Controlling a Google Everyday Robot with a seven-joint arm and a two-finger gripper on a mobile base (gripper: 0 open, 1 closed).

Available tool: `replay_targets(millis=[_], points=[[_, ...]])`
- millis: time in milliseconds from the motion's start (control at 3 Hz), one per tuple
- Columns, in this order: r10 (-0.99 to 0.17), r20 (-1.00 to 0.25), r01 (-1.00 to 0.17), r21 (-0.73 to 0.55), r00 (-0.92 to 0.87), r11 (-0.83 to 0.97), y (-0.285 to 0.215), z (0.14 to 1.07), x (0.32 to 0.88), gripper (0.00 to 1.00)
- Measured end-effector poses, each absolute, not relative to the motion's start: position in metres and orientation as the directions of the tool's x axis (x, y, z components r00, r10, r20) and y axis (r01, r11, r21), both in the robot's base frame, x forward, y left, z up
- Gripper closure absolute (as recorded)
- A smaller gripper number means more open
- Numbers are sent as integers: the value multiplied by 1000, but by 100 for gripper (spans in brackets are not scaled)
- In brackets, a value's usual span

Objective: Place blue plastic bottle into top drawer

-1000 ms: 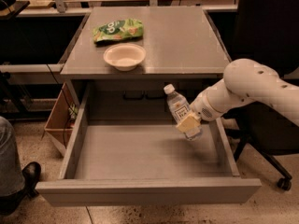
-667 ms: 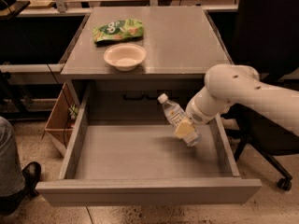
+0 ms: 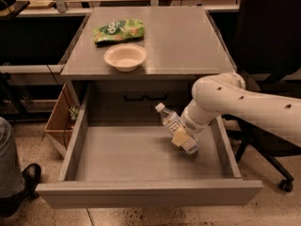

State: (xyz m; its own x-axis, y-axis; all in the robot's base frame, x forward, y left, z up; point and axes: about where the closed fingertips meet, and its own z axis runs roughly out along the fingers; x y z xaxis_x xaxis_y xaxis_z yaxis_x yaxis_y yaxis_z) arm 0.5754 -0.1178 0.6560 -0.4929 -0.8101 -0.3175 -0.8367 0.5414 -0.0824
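The blue plastic bottle point(image 3: 172, 125) is a small clear bottle with a white cap and white label. It is tilted, cap up and to the left, inside the open top drawer point(image 3: 141, 154), above its right half. My gripper point(image 3: 182, 137) comes in from the right on a white arm and is opening around the bottle's lower body. A tan finger pad shows against the bottle. The drawer is pulled fully out, with a smooth grey floor and a plain front panel at the bottom.
On the cabinet top stand a white bowl point(image 3: 125, 56) and a green chip bag point(image 3: 118, 30). A wooden box point(image 3: 60, 120) sits left of the drawer. A shoe and a leg point(image 3: 14, 173) are at bottom left. A black office chair point(image 3: 268, 41) is on the right.
My arm has moved left and down with the bottle. The bottle is now lower in the drawer and nearer its middle, still tilted.
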Motion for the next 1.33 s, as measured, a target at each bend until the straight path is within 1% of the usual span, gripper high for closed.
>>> replay_targets(millis=[333,667,1000,1333], points=[[-801,-335,-827,-96,-497,554,-115,654,575,35],[-757,-408,-801,-95,-510,591,-111,663,578,11],[-699,-490,-773,-77,-521,630,-110,677,582,0],[-649,-561,-755,-63,-514,652,-108,692,588,0]])
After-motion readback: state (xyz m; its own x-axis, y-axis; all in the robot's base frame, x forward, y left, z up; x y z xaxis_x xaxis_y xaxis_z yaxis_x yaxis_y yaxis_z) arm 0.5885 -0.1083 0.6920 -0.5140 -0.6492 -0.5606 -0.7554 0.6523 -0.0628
